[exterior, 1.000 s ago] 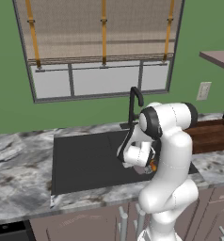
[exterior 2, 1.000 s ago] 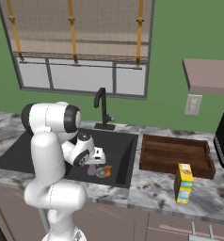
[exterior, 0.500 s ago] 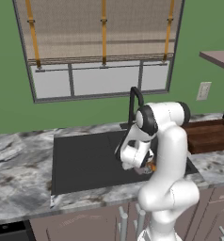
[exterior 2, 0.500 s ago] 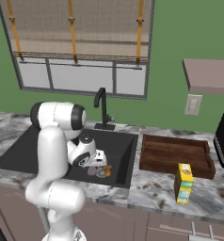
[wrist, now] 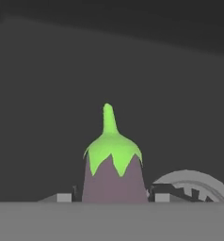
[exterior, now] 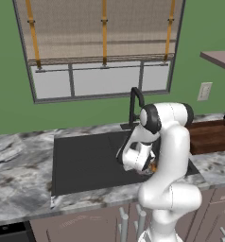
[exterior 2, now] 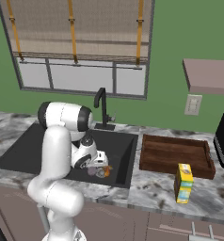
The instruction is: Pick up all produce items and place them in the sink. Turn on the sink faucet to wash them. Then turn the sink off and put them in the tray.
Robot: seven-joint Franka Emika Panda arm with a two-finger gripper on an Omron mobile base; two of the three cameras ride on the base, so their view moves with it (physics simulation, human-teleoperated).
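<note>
In the hand view, the purple eggplant (wrist: 113,176) stood at bottom centre, green stem up, its lower part hidden behind the grey gripper body. The gripper (wrist: 113,197) sat astride it, fingertips (wrist: 63,197) barely showing on either side; whether they pinched it could not be told. The steel drain (wrist: 198,181) curved at lower right, half hidden. In the right base view, the orange piece (exterior 2: 107,168) lay low in the black sink (exterior 2: 125,146), mostly in plain view just below the gripper. The tray (exterior 2: 176,155) sat centre right.
</note>
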